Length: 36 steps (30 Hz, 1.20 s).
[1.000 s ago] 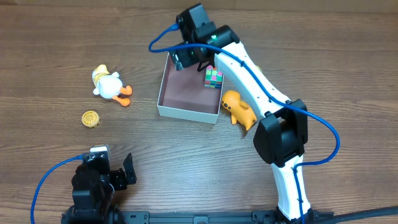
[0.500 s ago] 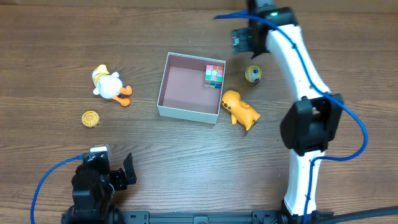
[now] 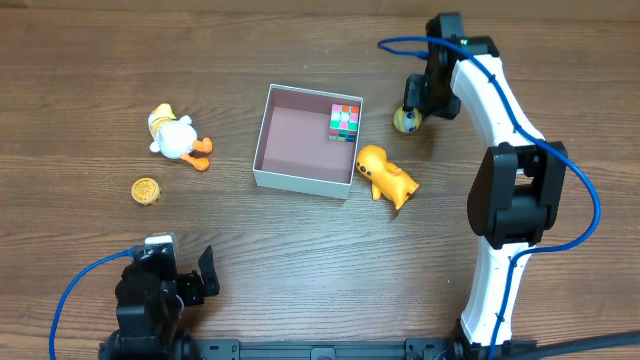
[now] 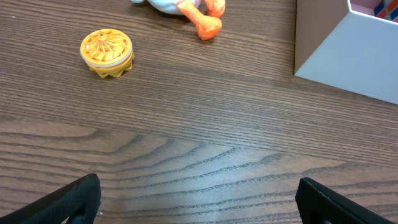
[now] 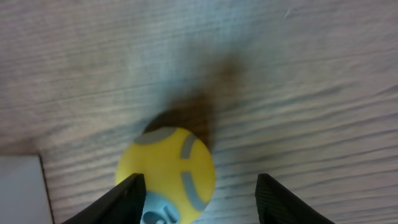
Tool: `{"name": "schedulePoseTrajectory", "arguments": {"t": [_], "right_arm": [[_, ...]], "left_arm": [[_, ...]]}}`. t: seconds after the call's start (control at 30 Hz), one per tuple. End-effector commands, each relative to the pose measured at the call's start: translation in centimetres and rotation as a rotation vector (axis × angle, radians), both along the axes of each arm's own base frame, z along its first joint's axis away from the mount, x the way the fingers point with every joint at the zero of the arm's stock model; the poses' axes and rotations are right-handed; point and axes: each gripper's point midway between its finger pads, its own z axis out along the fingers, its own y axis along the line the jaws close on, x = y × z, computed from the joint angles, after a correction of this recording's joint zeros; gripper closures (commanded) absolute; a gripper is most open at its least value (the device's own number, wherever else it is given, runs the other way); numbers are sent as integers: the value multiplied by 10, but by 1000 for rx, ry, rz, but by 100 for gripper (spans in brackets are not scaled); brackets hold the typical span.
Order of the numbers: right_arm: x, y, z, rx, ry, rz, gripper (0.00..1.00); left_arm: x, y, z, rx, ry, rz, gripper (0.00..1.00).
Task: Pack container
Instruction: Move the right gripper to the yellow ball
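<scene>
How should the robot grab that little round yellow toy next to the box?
The yellow toy sits on the table apart from the container, so its sides are free. Probably best to grip across its round body at the widest part, coming straight down. The right gripper is down by it, partly closed. It is curved, so an off-centre pinch might slip.

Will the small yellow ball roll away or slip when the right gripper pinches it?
The yellow ball looks round, so a nudge would probably roll it across the table. Its smooth curved shell may squirt from the partly closed jaws of the right gripper unless pinched across the middle. Likely light.
</scene>
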Motion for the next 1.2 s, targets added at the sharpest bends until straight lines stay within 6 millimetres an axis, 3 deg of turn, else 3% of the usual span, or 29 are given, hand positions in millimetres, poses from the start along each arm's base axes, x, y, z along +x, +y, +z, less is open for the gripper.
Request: {"name": "schedulePoseTrajectory", "arguments": {"t": [0.0,0.17,0.53,0.77,0.87,1.17], "right_arm": [[-4,2,8,8,-20,-5,40],[0,13,7,69,-39,9,28],[0,28,8,132,-40,45,25],[-5,39,8,136,-26,80,32],[-5,40,8,137,-29,81,40],[-7,40,-2,134,-4,79,40]], "left_arm": [[1,1,1,19,-8,-6,0],[1,1,1,19,-8,-6,0],[1,1,1,19,-8,-6,0],[1,1,1,19,-8,-6,0],[1,1,1,19,-8,-6,0],[1,1,1,19,-8,-6,0]]}}
